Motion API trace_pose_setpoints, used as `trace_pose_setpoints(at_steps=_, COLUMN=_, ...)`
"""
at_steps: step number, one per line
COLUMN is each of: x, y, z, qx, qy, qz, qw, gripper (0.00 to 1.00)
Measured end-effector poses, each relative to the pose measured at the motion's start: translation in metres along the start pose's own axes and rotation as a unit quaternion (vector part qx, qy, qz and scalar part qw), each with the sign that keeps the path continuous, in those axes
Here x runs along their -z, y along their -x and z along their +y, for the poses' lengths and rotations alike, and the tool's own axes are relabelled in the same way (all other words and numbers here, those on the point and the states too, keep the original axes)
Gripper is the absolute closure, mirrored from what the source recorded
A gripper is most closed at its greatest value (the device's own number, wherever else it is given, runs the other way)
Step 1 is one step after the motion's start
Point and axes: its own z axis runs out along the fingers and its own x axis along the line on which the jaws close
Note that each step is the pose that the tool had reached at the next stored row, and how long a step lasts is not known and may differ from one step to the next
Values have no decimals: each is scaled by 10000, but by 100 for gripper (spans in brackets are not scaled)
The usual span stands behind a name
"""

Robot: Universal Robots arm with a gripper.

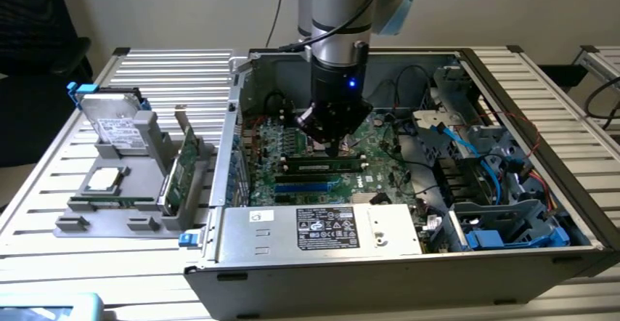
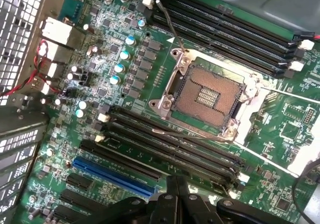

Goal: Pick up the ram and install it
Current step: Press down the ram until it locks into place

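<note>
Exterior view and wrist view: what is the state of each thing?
computer case: open, lying on its side
gripper: shut, low inside the case
ram: lying along a slot under the gripper; seating unclear
CPU socket: empty
hard drive: upright, outside the case
expansion card: upright, outside the case

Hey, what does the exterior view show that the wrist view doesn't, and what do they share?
Exterior view alone: the whole open computer case on a slatted table, a holder beside it with a hard drive and a green card, and a ram lying in a slot under the gripper.
Wrist view alone: the bare CPU socket close up.
Both: the green motherboard and the shut gripper.
</note>
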Motion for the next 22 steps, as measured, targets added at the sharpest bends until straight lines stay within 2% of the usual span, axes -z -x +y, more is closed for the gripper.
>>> trace_pose_setpoints(at_steps=4, x=0, y=0, z=0, qx=-278, qy=7, qz=24, qw=9996, gripper=89)
trace_pose_setpoints(at_steps=8, x=-1, y=0, z=0, qx=-556, qy=14, qz=48, qw=9984, gripper=89)
trace_pose_setpoints(at_steps=13, x=-2, y=0, z=0, qx=-891, qy=21, qz=76, qw=9960, gripper=89)
trace_pose_setpoints(at_steps=18, x=-4, y=0, z=0, qx=-1211, qy=24, qz=98, qw=9926, gripper=89)
trace_pose_setpoints(at_steps=20, x=-6, y=1, z=1, qx=-1290, qy=9, qz=102, qw=9916, gripper=89)
trace_pose_setpoints(at_steps=22, x=-5, y=1, z=0, qx=-1293, qy=-7, qz=103, qw=9915, gripper=89)
